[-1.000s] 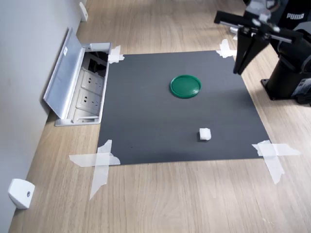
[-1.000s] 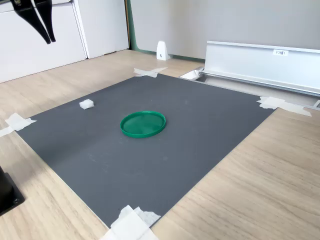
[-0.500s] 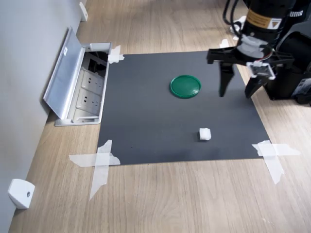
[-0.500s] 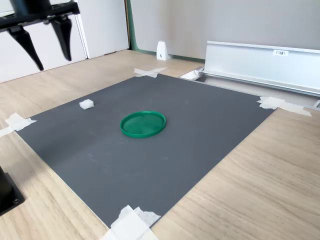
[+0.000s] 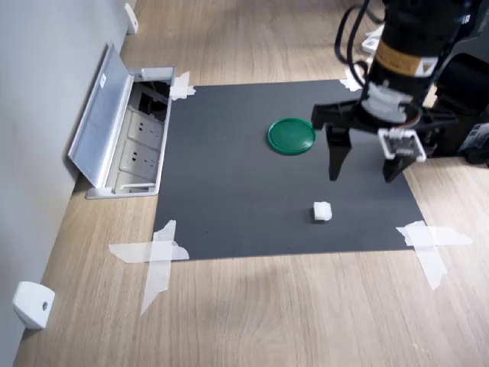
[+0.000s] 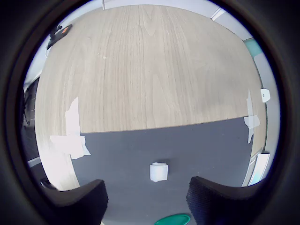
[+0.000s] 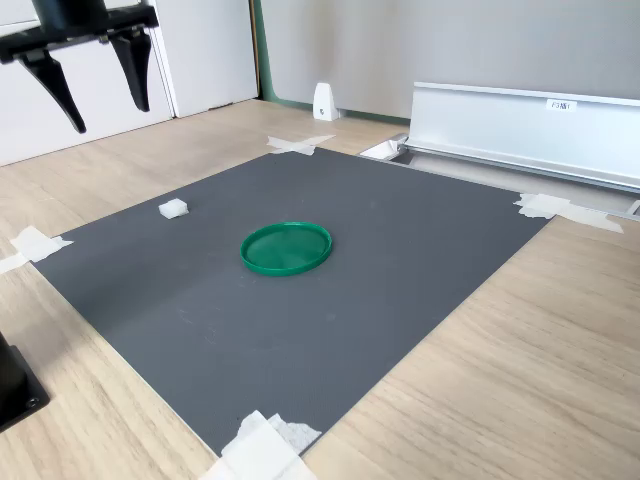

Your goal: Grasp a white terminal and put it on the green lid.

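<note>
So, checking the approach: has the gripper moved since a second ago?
Yes. In the first exterior view the gripper has come down from the mat's far corner, past the green lid, toward the white terminal.

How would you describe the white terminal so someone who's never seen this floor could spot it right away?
Find the dark mat taped to the wooden floor, then the green lid on it. The white terminal lies apart from the lid, nearer the mat's edge: a tiny white block, chunky where the white tape strips at the corners are flat.

My claw [image 7: 95, 85] spread wide, hanging above mat [image 7: 420, 250] corner; white terminal [image 7: 173, 208] beside that edge, green lid [image 7: 286, 247] mid-mat.
</note>
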### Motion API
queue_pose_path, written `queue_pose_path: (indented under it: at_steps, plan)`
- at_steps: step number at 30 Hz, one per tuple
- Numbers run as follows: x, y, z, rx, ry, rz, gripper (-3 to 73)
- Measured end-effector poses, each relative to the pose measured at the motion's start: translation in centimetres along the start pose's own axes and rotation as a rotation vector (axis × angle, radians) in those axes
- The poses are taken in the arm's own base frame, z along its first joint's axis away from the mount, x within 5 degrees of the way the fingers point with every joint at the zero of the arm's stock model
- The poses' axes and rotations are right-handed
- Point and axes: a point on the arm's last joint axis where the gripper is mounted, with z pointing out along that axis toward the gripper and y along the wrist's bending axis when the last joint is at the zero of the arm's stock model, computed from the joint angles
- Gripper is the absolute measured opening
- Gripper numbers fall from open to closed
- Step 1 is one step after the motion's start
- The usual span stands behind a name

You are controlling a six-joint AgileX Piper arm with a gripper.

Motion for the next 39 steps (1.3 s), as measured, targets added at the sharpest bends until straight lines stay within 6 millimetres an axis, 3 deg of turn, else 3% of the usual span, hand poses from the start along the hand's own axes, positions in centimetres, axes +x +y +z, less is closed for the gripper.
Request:
queue_pose_path:
  at_steps: [9, 21, 29, 39]
  plan:
    - [-0.5, -0.4, 1.6, 0.008, -0.006, -0.068, 71.6]
    - [2.3, -1.0, 4.2, 0.017, 0.008, -0.083, 68.0]
    - [2.7, -0.7, 7.1, -0.014, 0.049, -0.102, 68.0]
    - [2.5, -1.1, 8.5, -0.003, 0.058, -0.081, 68.0]
